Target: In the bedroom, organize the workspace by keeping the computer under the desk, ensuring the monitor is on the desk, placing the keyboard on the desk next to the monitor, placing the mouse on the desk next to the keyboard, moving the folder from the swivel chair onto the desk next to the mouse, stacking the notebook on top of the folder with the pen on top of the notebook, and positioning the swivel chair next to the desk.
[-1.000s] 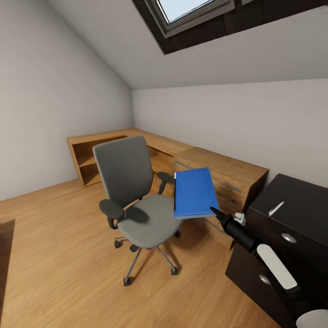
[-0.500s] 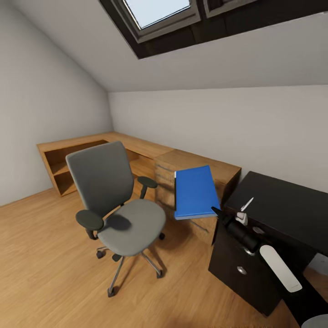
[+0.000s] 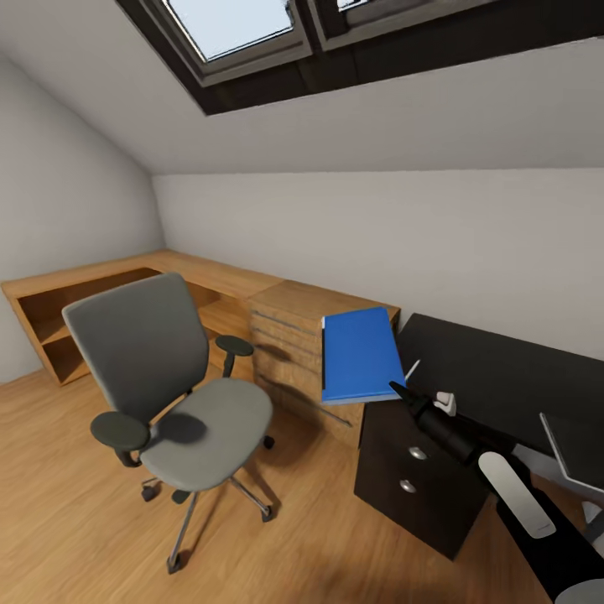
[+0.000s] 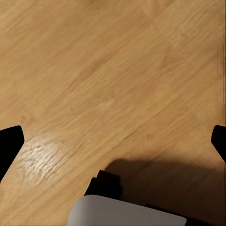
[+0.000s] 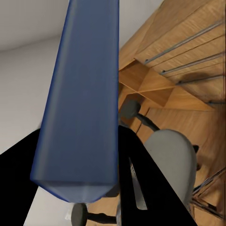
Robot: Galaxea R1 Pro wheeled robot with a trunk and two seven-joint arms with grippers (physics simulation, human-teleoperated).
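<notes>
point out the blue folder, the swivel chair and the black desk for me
folder [image 3: 361, 356], head view, middle of the blue cover
swivel chair [image 3: 210, 432], head view, centre of the grey seat
desk [image 3: 495, 382], head view, bare black top behind the right arm

The head camera looks forward and slightly down from standing height across the room, taking in the chair [image 3: 172, 394], the folder [image 3: 361, 354] and the black worktop [image 3: 495, 377]. The left wrist camera faces straight down, close to the wood floor [image 4: 113, 84]. The right wrist camera looks along the folder [image 5: 82, 103] at close range, sharing the chair [image 5: 172, 162] with the head view.
</notes>
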